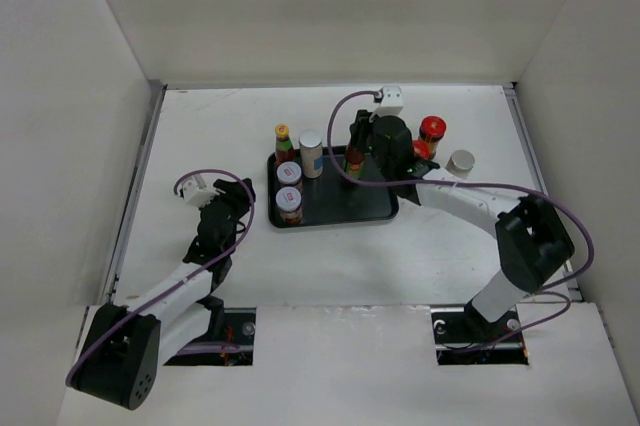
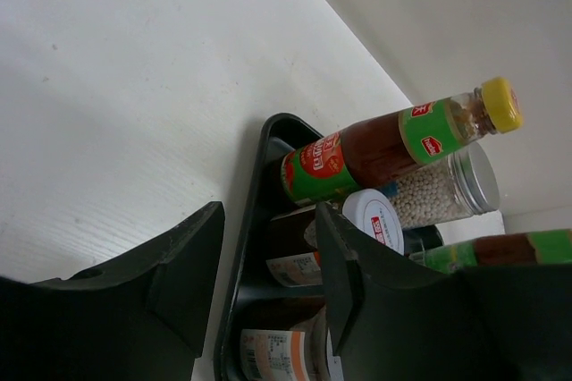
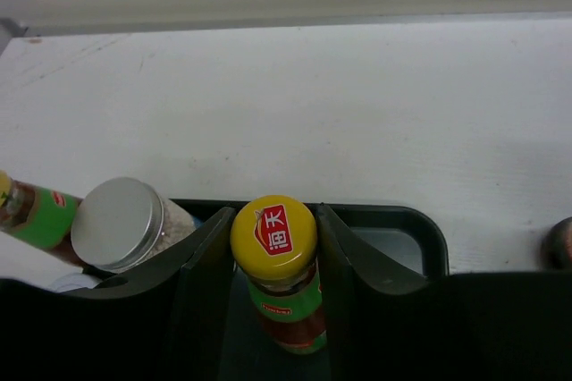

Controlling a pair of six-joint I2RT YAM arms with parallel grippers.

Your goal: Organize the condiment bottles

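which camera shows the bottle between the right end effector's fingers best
Right wrist view: the bottle is close up in the right end effector, yellow cap and label clear. The top view shows a sliver beside the arm; the left wrist view perhaps its label at the edge.

White counter: matt, with a faint streaked grain and a few small specks. White walls: matt and plain. Dark tray: smooth plastic with a soft sheen along its rim.

Yellow-capped bottle: glossy plastic cap with a red printed sticker, and a shiny green and red label below it. Other slim bottle: clear, glassy body over dark sauce, with a glossy printed wrap. Grey-capped jar: dull, metal-looking lid and a clear wall showing pale grains. White-lidded jar: smooth plastic lid and a paper-like label.

Left gripper and right gripper: matt black plastic. Purple cable: smooth sheath.
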